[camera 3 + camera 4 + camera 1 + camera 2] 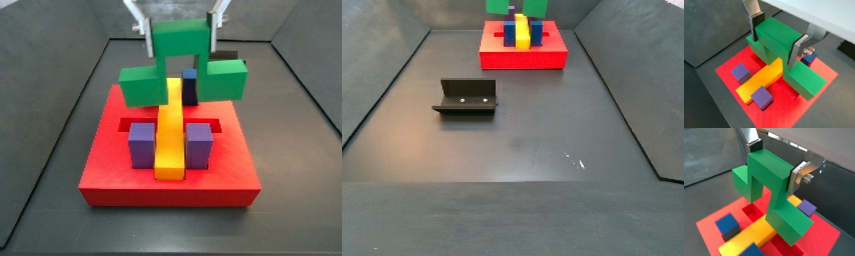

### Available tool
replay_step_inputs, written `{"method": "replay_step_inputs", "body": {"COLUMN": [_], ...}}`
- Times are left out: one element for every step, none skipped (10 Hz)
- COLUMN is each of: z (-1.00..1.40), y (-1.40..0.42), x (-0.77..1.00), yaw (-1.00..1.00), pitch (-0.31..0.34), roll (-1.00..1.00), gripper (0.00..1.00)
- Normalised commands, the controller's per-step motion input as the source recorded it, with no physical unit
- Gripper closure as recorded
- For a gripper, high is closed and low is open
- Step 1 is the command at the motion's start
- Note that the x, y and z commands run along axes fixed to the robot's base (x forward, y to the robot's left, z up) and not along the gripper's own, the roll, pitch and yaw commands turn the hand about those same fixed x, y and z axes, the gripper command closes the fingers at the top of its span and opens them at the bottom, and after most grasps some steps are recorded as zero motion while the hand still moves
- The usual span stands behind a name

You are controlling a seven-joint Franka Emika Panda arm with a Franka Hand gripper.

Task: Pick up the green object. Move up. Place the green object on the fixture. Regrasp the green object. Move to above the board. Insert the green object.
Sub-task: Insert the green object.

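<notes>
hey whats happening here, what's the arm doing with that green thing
The Franka arm's claw is shut on the green object, holding it over the red board at the far end of the floor. The yellow bar and purple blocks already sit in the board. The green object hangs just above them, not yet pushed in. The fixture stands empty on the floor, apart from the board.

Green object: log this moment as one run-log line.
gripper: shut on green object | position: above red board, over yellow bar | fixture: bare | insertion: not yet seated
</notes>
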Motion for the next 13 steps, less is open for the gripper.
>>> {"method": "replay_step_inputs", "body": {"z": [-0.19,-0.29,-0.41,-0.42,-0.36,-0.1,0.03,0.11,0.17,0.14,0.05,0.15,0.0], "y": [-0.07,0.0,0.0,0.02,0.16,0.23,0.19,0.15,0.11,0.02,0.0,0.0,0.0], "x": [-0.02,0.0,0.05,0.0,-0.06,-0.17,0.0,-0.05,-0.11,-0.12,-0.2,-0.33,-0.17], "yaw": [0.07,0.06,0.03,0.0,0.0,0.01,0.04,0.05,0.03,0.01,0.03,0.09,0.0], "pitch": [0.0,0.0,0.0,0.0,0.0,0.0,0.0,-0.021,-0.044,-0.063,-0.073,-0.129,-0.076], "roll": [0.03,-0.05,-0.14,-0.15,-0.16,-0.22,-0.25,-0.21,-0.16,-0.08,-0.07,-0.06,-0.04], "gripper": [1.0,1.0,1.0,1.0,1.0,1.0,1.0,1.0,1.0,1.0,1.0,1.0,1.0]}}
